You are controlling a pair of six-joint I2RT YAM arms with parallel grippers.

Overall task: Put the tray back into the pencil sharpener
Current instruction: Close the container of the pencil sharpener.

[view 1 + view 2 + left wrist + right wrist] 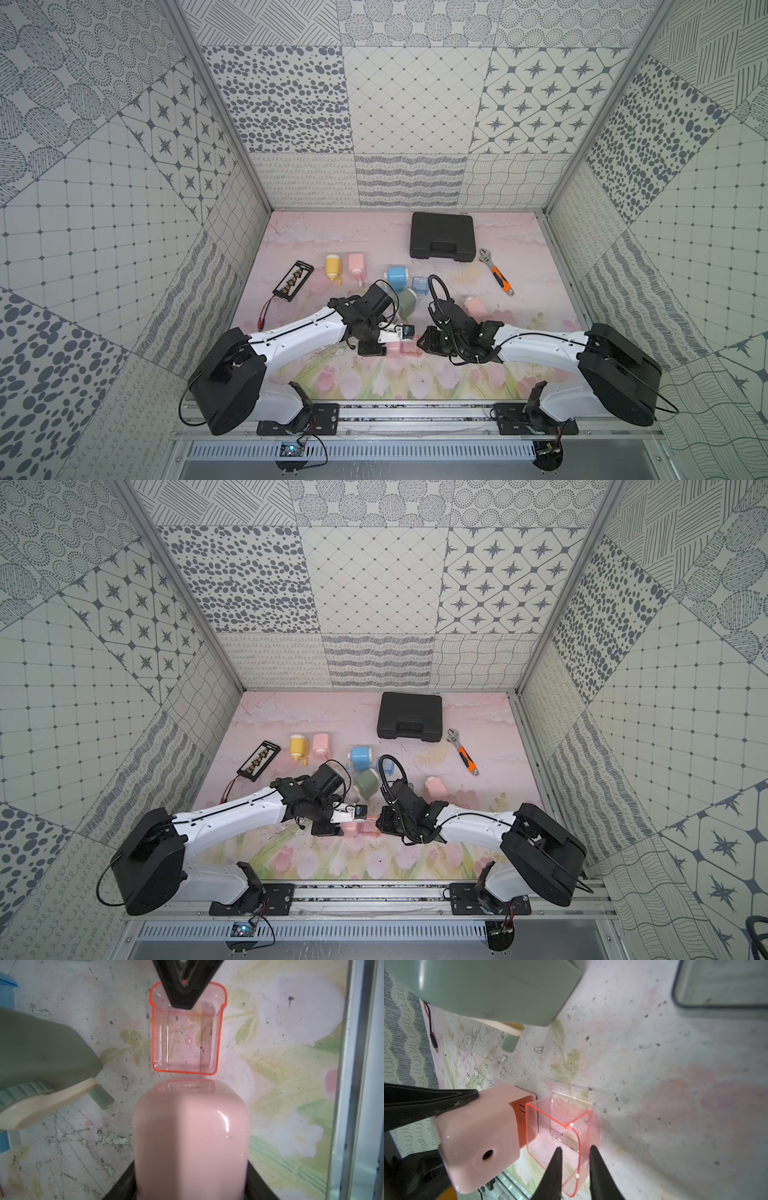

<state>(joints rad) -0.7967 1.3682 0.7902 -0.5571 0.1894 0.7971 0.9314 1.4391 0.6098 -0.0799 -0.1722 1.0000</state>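
The pink pencil sharpener (191, 1136) lies on the mat near the front, and my left gripper (191, 1185) is shut on its body. Its orange opening (527, 1126) faces the tray (550, 1132), a clear pink box with an orange rim. The tray (185, 1043) rests on the mat just in front of that opening, a narrow gap apart. My right gripper (576, 1151) is closing on the tray's far end wall, one finger inside and one outside. In both top views the sharpener (392, 347) (349, 828) and tray (409, 348) (368, 828) sit between the two grippers.
A green sharpener (406, 302) lies just behind the left gripper, with a blue sharpener (397, 279) and blue tray (419, 286) beyond. Yellow (333, 266) and pink (356, 264) sharpeners, another pink one (475, 306), a black case (441, 236), a wrench (496, 277) and a wired board (293, 280) lie around.
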